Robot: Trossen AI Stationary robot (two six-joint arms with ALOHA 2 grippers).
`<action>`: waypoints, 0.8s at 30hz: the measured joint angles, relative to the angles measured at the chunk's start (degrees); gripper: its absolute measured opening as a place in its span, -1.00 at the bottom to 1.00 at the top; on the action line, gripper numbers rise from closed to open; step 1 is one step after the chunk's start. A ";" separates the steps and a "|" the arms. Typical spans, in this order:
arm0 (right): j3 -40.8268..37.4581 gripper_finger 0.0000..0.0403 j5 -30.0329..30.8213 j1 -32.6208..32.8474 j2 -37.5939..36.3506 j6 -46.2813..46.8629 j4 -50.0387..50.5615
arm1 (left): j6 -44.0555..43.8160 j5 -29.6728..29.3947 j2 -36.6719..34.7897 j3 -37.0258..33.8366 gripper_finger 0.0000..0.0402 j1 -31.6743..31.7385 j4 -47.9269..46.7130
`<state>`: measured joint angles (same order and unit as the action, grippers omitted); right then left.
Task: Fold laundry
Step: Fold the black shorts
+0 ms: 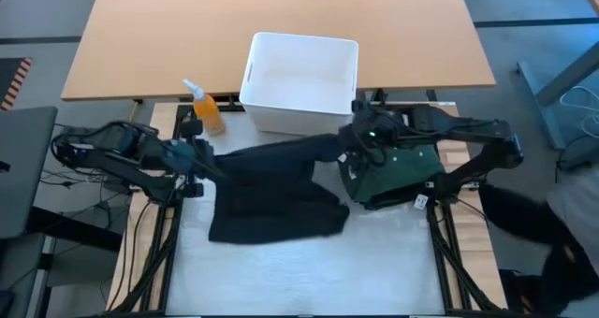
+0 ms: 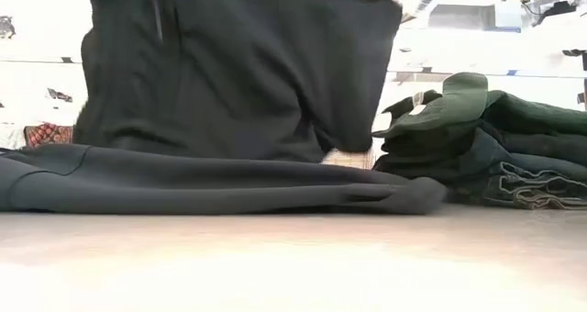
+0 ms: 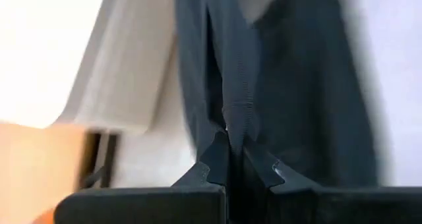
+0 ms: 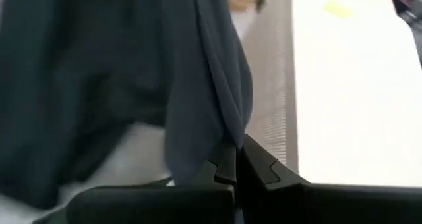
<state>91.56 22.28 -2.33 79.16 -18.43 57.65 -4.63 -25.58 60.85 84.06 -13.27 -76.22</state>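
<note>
**benchnoob:** So where's this at? Both arms look busy.

**foldfan:** Yep. Left gripper point(image 3: 227, 155) is pinched tight on a bunched edge of the black garment point(image 1: 271, 192), and the right gripper point(image 4: 232, 161) is clamped on another edge of the same cloth. Taking the white bin point(image 1: 301, 70) as landmark: left gripper sits near the bin's left front corner, right one just off its right front corner, cloth strung between them along the bin's front.

**benchnoob:** Mid-fold then?

**foldfan:** I'd say so. The upper part hangs lifted, the lower part lies flat on the table point(image 1: 309, 271), farther from the bin. Next move probably needs both arms carrying that held edge away from the bin together, keeping it taut so it lands even.

**benchnoob:** Room to do it?

**foldfan:** Plenty of bare table on the far side from the bin. Tight spots: the folded stack point(image 1: 398, 173) of dark green stuff right under the right arm, and an orange spray bottle point(image 1: 206, 108) beside the bin's left side.
</note>
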 joint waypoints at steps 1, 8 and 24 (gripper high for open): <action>0.60 -0.91 -0.78 0.98 -0.51 -0.01 0.66 | 0.30 2.18 0.37 2.04 -1.00 -0.27 0.20; 11.89 -0.91 -25.44 9.38 -2.85 1.92 1.24 | -0.06 22.54 5.35 17.84 -1.00 -2.30 4.07; 29.00 -0.91 -22.53 20.55 -2.59 1.03 5.10 | 11.35 30.15 18.27 49.02 -1.00 -9.73 3.92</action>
<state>120.56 -0.26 18.23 76.58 -17.40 62.75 6.73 4.57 79.12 133.08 -23.00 -72.30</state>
